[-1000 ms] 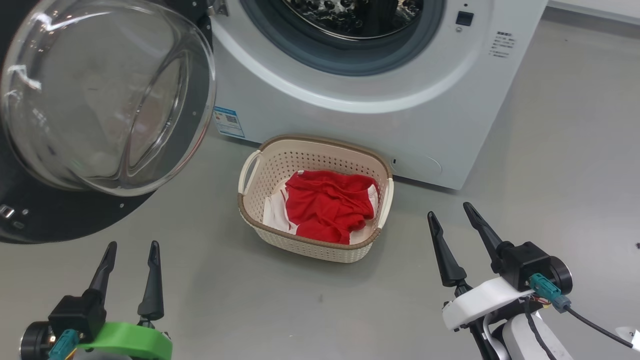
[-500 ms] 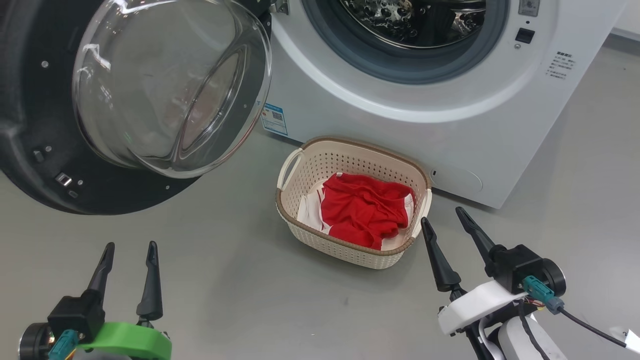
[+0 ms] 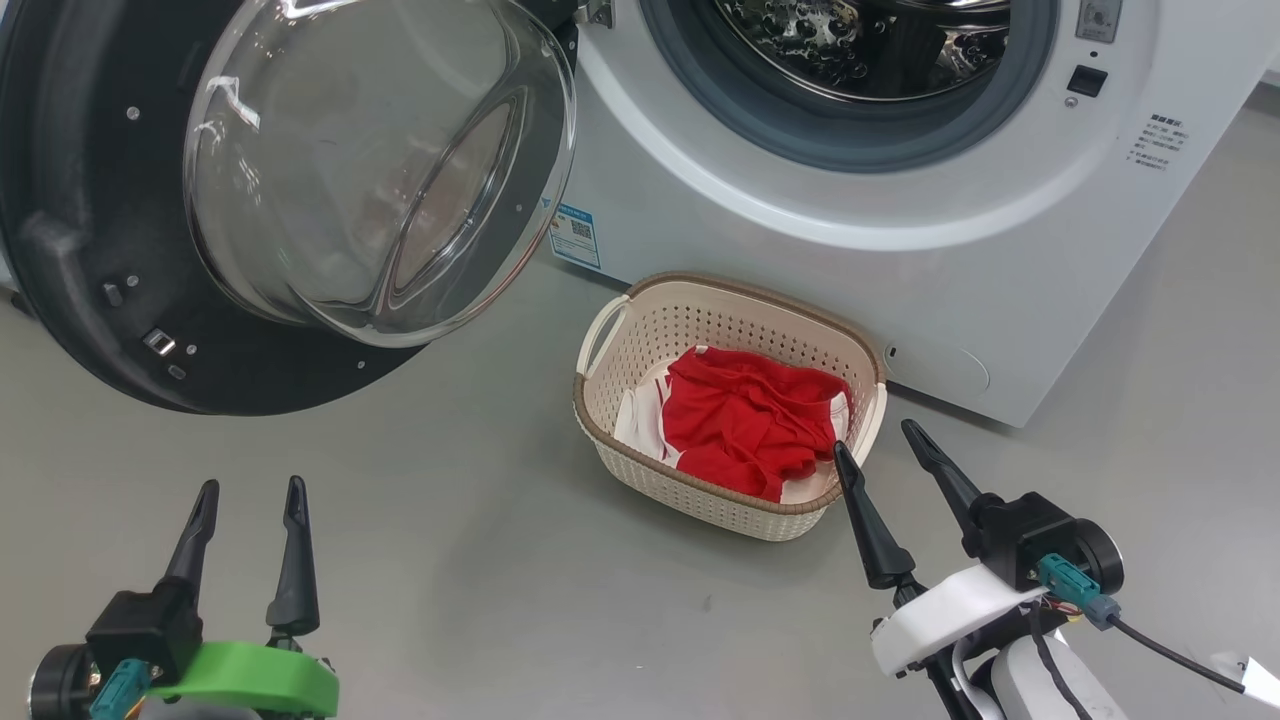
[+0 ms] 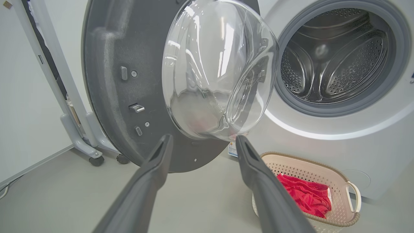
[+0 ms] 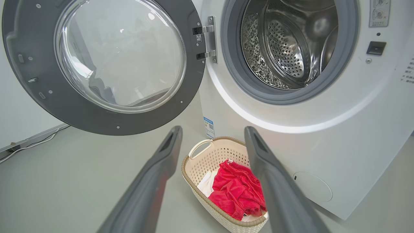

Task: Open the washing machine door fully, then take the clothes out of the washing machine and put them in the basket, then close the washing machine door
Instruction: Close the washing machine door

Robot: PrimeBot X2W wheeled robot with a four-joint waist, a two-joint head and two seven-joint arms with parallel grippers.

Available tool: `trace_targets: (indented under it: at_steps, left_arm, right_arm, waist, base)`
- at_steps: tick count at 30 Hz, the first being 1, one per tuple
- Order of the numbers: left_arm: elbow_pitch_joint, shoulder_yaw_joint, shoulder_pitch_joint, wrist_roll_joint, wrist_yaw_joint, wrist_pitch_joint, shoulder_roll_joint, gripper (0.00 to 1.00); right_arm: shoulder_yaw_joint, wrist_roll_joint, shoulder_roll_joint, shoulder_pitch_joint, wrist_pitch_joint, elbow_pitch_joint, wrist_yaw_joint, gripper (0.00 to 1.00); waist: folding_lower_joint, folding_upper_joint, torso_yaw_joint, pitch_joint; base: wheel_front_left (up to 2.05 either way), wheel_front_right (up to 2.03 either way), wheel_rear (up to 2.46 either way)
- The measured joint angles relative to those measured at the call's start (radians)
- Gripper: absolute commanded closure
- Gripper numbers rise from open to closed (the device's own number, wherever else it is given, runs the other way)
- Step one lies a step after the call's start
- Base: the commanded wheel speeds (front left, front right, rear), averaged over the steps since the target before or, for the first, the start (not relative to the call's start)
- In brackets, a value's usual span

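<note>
The washing machine (image 3: 800, 190) stands ahead with its door (image 3: 330, 180) swung wide to the left, glass bowl bulging toward me. Its steel drum (image 5: 284, 42) looks empty. On the floor in front sits the cream basket (image 3: 610, 420) holding the red clothes (image 3: 750, 420) with white trim. My left gripper (image 3: 248, 492) hangs open at the lower left, below the door (image 4: 136, 81), holding nothing. At the lower right my right gripper (image 3: 875, 440) is open too, its fingertips near the basket's right end. The basket (image 5: 194, 168) and clothes (image 5: 237, 191) lie between its fingers in the right wrist view.
Grey floor (image 3: 480, 560) spreads around the basket. A white wheeled stand (image 4: 77, 136) sits behind the open door at the left wall. A blue label sticker (image 3: 575, 235) marks the machine's lower left front.
The head camera has shifted, so the door, machine and basket sit further right and the view reaches higher. Both grippers stay open, roughly where they were.
</note>
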Motion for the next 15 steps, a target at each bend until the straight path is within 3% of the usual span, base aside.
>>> trace_targets:
  at_steps: [15]
  left_arm:
    - [-0.011,-0.005,0.000,-0.002,0.008,0.000,0.000,0.00]
  right_arm:
    - [0.000,0.000,0.000,-0.001,0.000,0.004,0.007,0.00]
  waist:
    - [0.0000,0.0000,0.009,0.004]
  base:
    - [0.00,0.00,0.00]
